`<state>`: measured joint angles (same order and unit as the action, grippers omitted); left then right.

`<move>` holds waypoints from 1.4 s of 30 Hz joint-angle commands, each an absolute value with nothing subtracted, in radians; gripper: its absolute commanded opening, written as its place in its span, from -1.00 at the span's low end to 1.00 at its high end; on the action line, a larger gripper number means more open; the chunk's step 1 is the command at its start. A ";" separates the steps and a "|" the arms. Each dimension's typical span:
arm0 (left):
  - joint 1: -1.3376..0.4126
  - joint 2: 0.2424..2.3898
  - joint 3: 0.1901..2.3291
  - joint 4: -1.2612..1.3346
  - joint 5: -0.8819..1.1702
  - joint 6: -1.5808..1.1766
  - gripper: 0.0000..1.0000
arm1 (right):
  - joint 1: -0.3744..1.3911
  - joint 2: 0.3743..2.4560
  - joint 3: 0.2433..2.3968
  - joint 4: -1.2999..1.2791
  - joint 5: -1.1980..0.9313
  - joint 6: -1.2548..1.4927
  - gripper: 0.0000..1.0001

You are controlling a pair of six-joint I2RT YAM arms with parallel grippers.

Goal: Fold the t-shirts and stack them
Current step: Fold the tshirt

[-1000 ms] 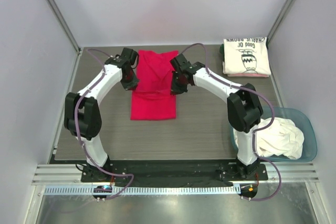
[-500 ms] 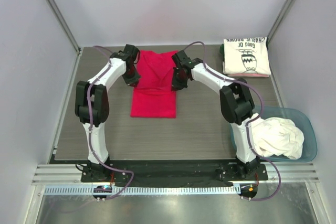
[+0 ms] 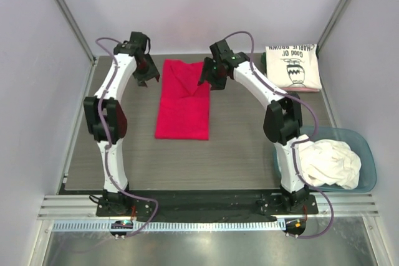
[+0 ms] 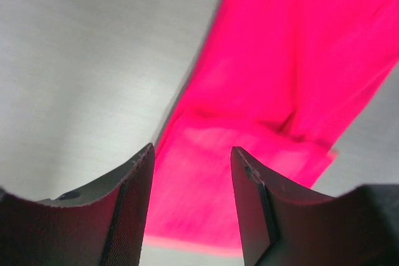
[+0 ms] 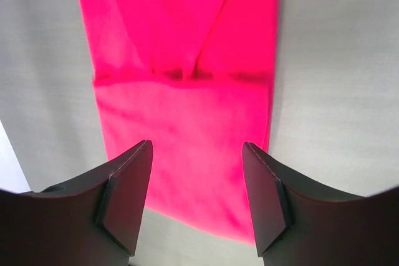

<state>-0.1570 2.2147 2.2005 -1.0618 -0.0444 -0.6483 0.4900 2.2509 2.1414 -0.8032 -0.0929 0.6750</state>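
One red t-shirt (image 3: 182,101), one printed t-shirt (image 3: 293,66) at two o'clock and one tub (image 3: 369,154) at four o'clock are being shown.

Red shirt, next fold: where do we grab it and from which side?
Probably its two far corners, each from its outer side: the red shirt lies flat as a long strip, side edges free, with the left gripper and right gripper open by that end.

The left arm (image 3: 117,82) and right arm (image 3: 257,86) had white shells, black joint housings, a purplish-grey cable (image 3: 333,213) along each, and dark wedge-shaped fingers (image 4: 128,207) with textured faces
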 commanded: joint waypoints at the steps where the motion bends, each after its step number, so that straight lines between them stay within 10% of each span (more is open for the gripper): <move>1: -0.149 1.995 1.946 -1.045 -0.011 -0.620 0.07 | 0.596 2.093 1.998 -0.780 -0.095 0.658 0.29; 16: -0.150 1.517 1.014 -0.566 0.244 -0.732 0.07 | 0.673 1.850 1.352 -0.546 -0.140 0.768 0.25; 28: -0.149 1.528 0.907 -0.486 0.204 -0.755 -0.01 | 0.678 1.848 1.198 -0.428 -0.155 0.805 0.14; 42: -0.149 1.546 0.815 -0.440 0.155 -0.772 -0.19 | 0.678 1.911 1.170 -0.388 -0.166 0.802 -0.62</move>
<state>-0.1482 1.5360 0.8284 -0.4934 0.1577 -0.7559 0.6724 1.8881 1.1778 -0.4149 -0.1715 0.8040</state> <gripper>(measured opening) 0.410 0.201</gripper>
